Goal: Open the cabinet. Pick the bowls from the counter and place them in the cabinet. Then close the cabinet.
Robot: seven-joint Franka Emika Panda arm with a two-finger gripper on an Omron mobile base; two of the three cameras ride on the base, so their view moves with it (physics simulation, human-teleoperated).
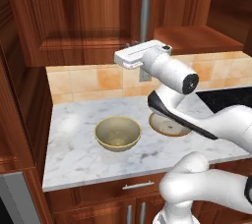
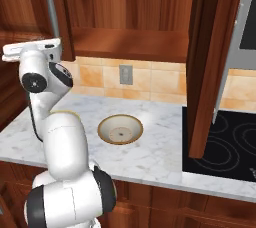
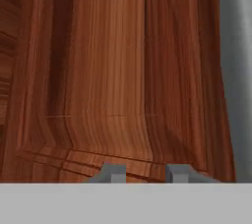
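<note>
The cabinet [image 2: 202, 62] has its right door swung open over the counter [image 1: 74, 154]; the left door [image 1: 78, 16] is shut. The deep bowl [image 1: 117, 133] sits mid-counter, the shallow bowl [image 2: 120, 129] at its three o'clock. At the deep bowl's twelve o'clock the gripper [image 3: 145, 173] faces the left door, jaws slightly parted, holding nothing.

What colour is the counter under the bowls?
White marble with grey veins, clearest in the left base view.

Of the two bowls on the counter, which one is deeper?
The olive-tan bowl on the left is deeper; the speckled bowl beside it is shallow, almost plate-like.
</note>
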